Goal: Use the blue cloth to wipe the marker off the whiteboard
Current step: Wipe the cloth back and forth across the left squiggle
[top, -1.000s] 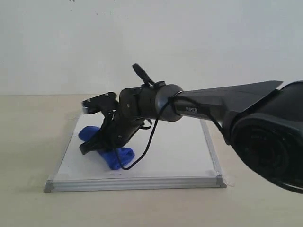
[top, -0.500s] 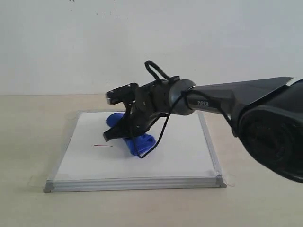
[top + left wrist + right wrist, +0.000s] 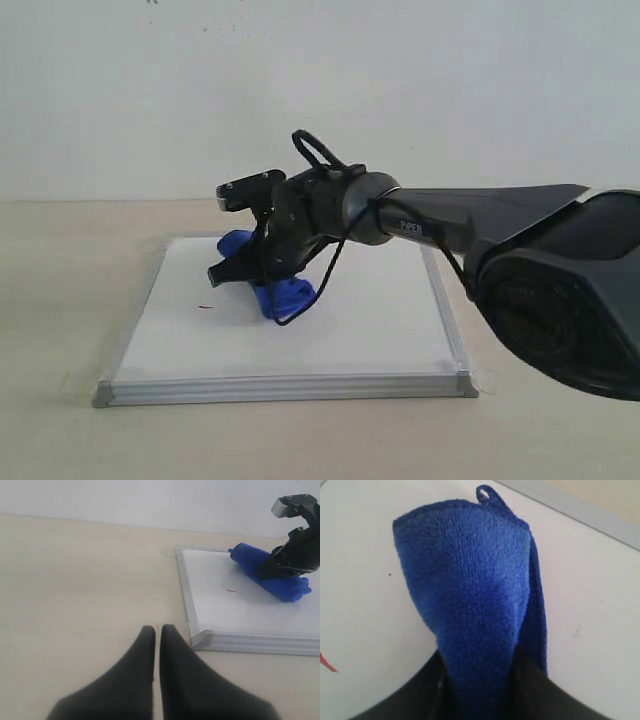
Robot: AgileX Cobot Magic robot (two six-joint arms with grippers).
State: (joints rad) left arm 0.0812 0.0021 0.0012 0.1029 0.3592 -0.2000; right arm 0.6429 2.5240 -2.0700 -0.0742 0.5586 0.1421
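The whiteboard [image 3: 350, 330] lies flat on the beige table, silver-framed. My right gripper [image 3: 262, 278] is shut on the blue cloth [image 3: 285, 295] and presses it onto the board's left-centre area. In the right wrist view the blue cloth [image 3: 470, 605] fills the space between the black fingers. One short stub of red marker [image 3: 203, 307] shows on the board left of the cloth; it appears again in the left wrist view as the marker [image 3: 231, 590] and at the edge of the right wrist view as the marker [image 3: 327, 664]. My left gripper [image 3: 156, 630] is shut and empty, off the board.
The board's grey corner piece [image 3: 200, 639] lies well beyond my left fingertips. A black cable [image 3: 325, 275] loops under the right wrist. A pale wall [image 3: 320, 90] stands behind the table.
The right gripper dragged the cloth from the board's front left toward the back and centre. A red line that showed half a second ago is now only a small stub.
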